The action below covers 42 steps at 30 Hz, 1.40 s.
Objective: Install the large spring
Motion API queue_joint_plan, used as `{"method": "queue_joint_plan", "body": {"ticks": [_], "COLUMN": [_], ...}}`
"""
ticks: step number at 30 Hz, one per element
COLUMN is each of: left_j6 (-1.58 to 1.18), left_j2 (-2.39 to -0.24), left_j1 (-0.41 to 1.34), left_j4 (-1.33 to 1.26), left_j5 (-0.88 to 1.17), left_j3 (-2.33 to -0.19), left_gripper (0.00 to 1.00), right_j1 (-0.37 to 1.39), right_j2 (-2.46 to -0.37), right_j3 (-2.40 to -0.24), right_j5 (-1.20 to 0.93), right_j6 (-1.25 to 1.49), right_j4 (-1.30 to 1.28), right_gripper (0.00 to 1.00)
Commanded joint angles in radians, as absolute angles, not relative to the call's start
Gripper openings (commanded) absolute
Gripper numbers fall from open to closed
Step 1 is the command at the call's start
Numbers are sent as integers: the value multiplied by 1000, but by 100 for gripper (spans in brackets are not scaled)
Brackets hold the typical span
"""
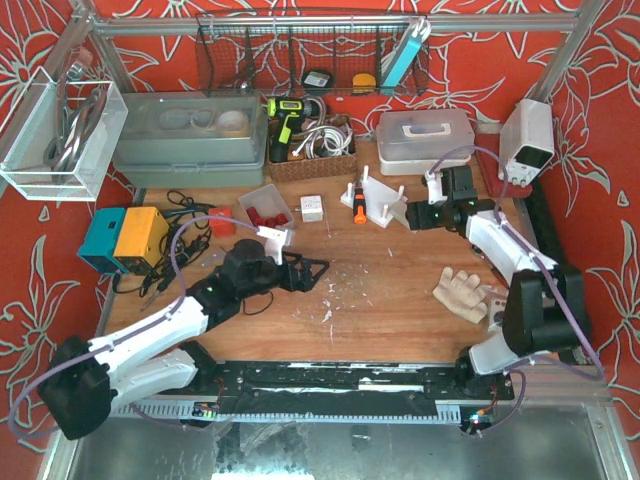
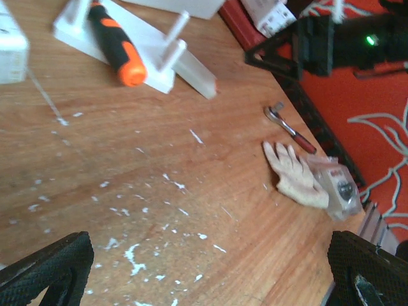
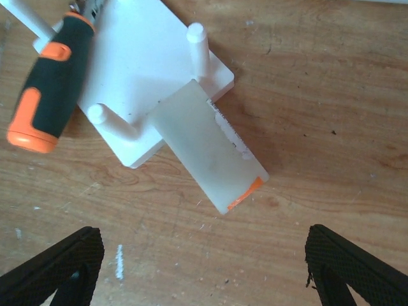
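The large spring does not show in any view. A white base plate with upright pegs (image 1: 378, 203) lies at the back middle of the table. It also shows in the right wrist view as the peg plate (image 3: 146, 70). A translucent slab with an orange end (image 3: 210, 153) leans off its edge. A black and orange screwdriver (image 3: 54, 83) rests on the plate. My right gripper (image 3: 204, 268) hovers just to the right of the slab, open and empty. My left gripper (image 1: 310, 270) stands open and empty over bare wood at the table's middle; its wide-apart fingers (image 2: 48, 268) frame only paint flecks.
A pale work glove (image 1: 460, 292) lies at the right beside a small clear packet (image 2: 335, 185) and a ratchet wrench (image 2: 290, 127). A tray of red parts (image 1: 265, 210), a white adapter (image 1: 312, 208) and a blue and yellow box (image 1: 125, 238) sit left. Toolboxes (image 1: 190, 135) line the back.
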<state>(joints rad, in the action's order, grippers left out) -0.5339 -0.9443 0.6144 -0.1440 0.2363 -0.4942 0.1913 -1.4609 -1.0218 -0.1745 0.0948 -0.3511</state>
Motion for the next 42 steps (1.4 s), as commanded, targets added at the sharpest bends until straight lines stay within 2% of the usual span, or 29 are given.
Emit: {"method": "queue_joint_plan", "body": {"ticks": [1,2,3,7,13,22,31,42], "left_j6": [-465,-449,-440,-430,-368,-362,-374,-378], "left_j2": [-1031,-1047,-1056,-1043,-963,-868,-788,-825], "left_j1": [703,712,718,722,724,724,724,724], "left_j4": [-270,-271,-277,-370,-477,-460,-462,-472], "left_j5": [131,131,131,126,38,-20,-72,-87], "left_j3": [-499,-505,-502,-407,-280,-262,-226,-228], "left_gripper": [99,99,99,99,99,99,99,99], "right_j1": [197,198,199,202,203,204,202,198], "right_j2": [-1572,-1598,-1623,-1711,-1827,-1973,-2033,-2060], "right_j3": [-1120,-1135,-1149,-1190,-1295,-1467,-1513,-1528], "right_j5": [-162,-158,-148,-145,-196,-210,-223,-234], "right_j6": [-22,-33,-45,-102,-192,-290,-321,-335], "right_j4": [-445,-444,-438,-422,-492,-620,-652,-661], "right_gripper": [89,96,98,99,95,93,91,83]}}
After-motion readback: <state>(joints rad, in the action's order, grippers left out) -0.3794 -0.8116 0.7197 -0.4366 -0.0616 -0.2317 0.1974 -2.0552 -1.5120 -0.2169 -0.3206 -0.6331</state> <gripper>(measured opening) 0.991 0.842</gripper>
